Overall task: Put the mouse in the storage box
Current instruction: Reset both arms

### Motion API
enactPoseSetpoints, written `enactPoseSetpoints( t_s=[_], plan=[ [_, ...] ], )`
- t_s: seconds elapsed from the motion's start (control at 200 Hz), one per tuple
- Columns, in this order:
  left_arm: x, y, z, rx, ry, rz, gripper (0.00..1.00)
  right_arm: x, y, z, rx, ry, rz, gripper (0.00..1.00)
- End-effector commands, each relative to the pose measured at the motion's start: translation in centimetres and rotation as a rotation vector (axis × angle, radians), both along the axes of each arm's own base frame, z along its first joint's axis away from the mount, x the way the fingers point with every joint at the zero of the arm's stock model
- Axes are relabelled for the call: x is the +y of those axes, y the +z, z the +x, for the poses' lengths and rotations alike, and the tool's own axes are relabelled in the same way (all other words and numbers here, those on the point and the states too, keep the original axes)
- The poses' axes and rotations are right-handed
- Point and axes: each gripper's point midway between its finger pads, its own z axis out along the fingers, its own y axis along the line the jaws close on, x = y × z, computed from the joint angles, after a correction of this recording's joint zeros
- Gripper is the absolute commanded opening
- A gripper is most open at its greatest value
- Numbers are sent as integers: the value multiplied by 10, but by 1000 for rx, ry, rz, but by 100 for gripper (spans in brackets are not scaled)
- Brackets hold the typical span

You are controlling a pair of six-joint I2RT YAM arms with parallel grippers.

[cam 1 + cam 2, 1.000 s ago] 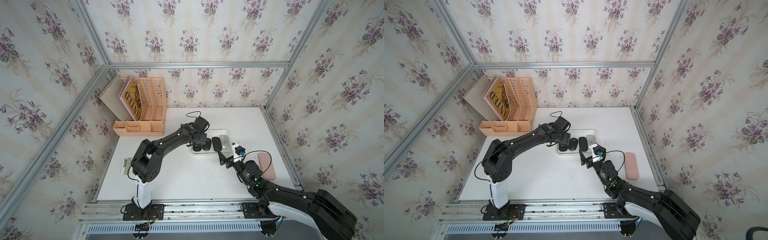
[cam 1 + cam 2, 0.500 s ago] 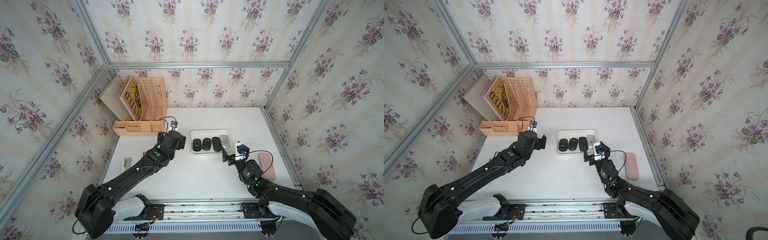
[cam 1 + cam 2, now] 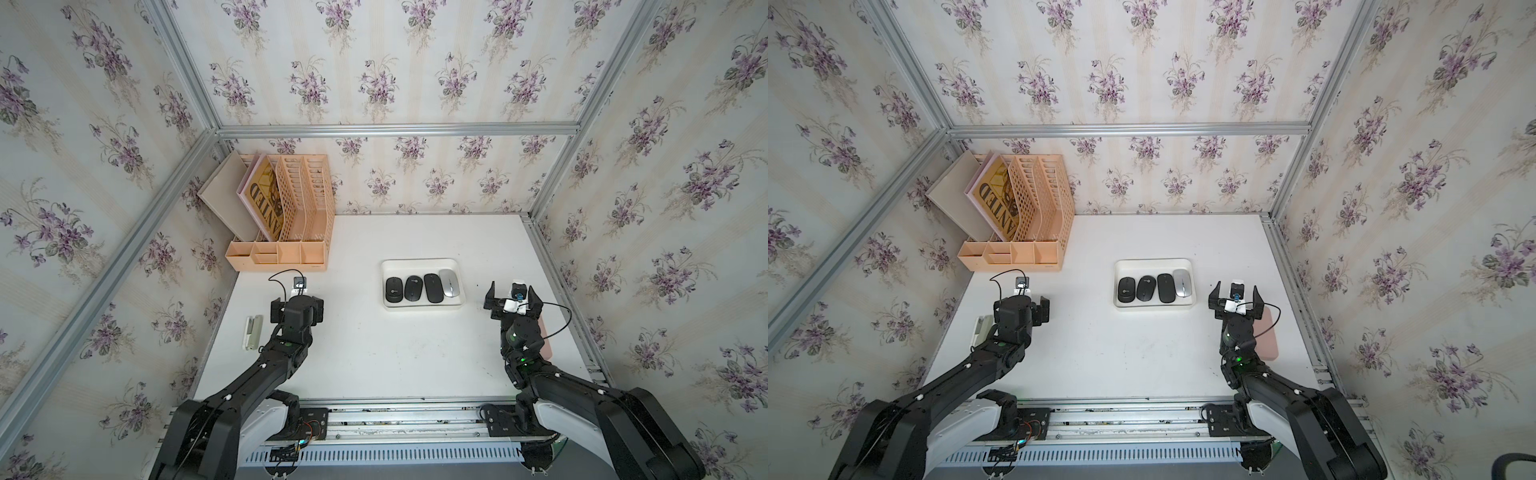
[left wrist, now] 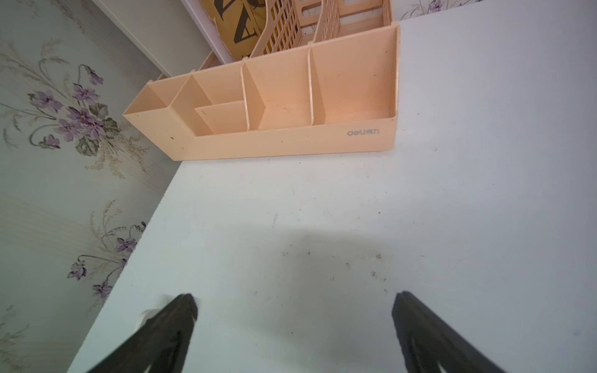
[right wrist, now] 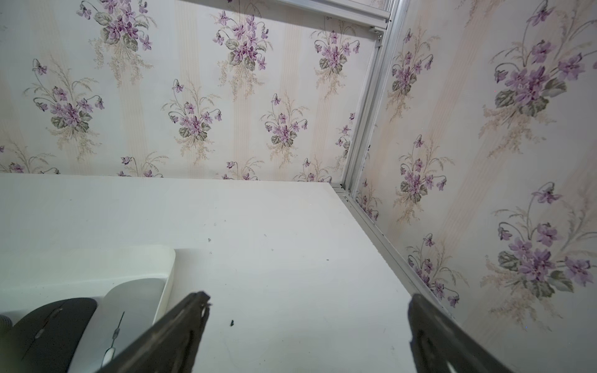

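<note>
Both top views showed four mice [image 3: 414, 288] in the storage box [image 3: 420, 306], nearer my right gripper [image 3: 513, 297] than my left gripper [image 3: 297, 309]; the left wrist view, then the right, showed jaws wide apart and empty, so I judged placing done, only parking remained.

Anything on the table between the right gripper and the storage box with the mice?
Nothing visible does: only bare table lies between the open right gripper and the storage box.

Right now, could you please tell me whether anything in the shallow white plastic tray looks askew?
Nothing stands out: three black mice and one silver mouse lie side by side inside the white tray.
</note>
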Motion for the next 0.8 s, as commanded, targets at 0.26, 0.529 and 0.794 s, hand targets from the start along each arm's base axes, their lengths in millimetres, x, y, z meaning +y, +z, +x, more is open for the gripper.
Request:
enactPoseSetpoints(
  t_s=[0.26,0.529,0.794],
  plan=[
    [0,38,38,-264,-81,-57,99,-16,9,-2,-124,18,94,100],
    [-4,38,35,-413,-156,-61,99,-21,10,-1,-151,66,196,100],
    [-22,14,52,-363,-268,-52,99,-15,12,-1,-171,125,200,100]
  ],
)
